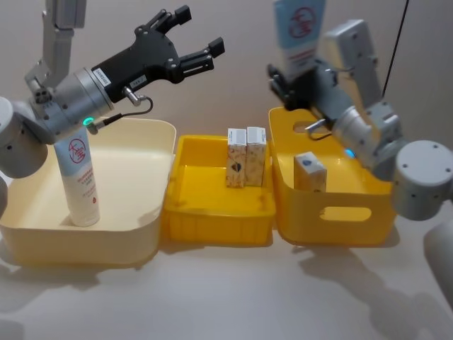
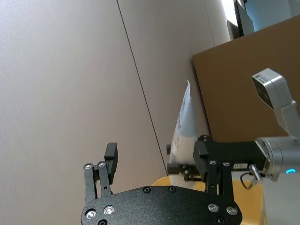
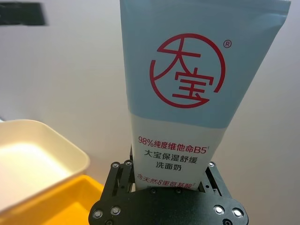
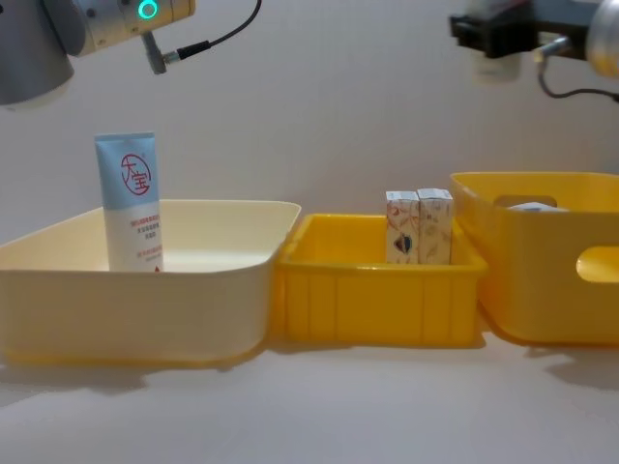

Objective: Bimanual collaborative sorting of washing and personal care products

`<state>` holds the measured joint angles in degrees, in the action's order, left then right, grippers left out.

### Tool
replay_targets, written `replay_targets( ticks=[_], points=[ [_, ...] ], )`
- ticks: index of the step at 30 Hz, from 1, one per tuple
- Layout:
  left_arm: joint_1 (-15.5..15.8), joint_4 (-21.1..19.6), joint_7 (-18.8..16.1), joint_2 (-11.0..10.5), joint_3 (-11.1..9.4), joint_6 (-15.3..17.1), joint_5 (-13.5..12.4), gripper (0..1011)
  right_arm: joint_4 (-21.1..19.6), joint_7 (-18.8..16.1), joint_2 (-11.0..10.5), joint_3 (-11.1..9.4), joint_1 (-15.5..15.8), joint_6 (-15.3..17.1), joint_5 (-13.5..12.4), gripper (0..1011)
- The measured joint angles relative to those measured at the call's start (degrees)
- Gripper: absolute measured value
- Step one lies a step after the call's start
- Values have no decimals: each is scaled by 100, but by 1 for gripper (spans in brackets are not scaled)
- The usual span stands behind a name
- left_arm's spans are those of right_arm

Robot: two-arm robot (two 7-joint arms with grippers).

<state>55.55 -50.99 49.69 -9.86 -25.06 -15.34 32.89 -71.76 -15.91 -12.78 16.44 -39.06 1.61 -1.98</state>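
A blue-and-white tube [image 1: 79, 180] [image 4: 132, 203] with a red circled logo stands upright in the cream bin [image 1: 141, 212]. High above the right yellow bin, my right gripper [image 1: 290, 76] [image 3: 169, 183] is shut on the lower end of a second tube [image 1: 300, 32] [image 3: 185, 89], held upright. My left gripper [image 1: 190, 39] [image 2: 157, 159] hangs open and empty in the air above the cream bin's far right corner, pointing toward that held tube [image 2: 184, 124]. Two small printed cartons [image 1: 245, 157] [image 4: 419, 227] stand side by side in the middle yellow bin [image 1: 212, 212]. Another carton [image 1: 310, 172] stands in the right yellow bin.
The three bins sit in a row: cream bin [image 4: 145, 290] on the left, low yellow bin [image 4: 377, 300] in the middle, taller yellow bin [image 1: 333, 212] [image 4: 542, 290] with handle slots on the right. Bare table lies in front of them.
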Motion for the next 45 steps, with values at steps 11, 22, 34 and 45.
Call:
replay_targets(
  ticks=[11,22,34,45],
  points=[
    [0,-1,0,0,0,0,0,1003,-44,502,-143,-299,37,323,244,526],
    [0,-1,0,0,0,0,0,1003,146,1052,5,-431,27,851,492,526],
    [0,-1,0,0,0,0,0,1004,243,1343,106,-500,57,1148,622,676],
    [0,-1,0,0,0,0,1,1003,273,1448,140,-526,66,1249,668,976]
  ],
)
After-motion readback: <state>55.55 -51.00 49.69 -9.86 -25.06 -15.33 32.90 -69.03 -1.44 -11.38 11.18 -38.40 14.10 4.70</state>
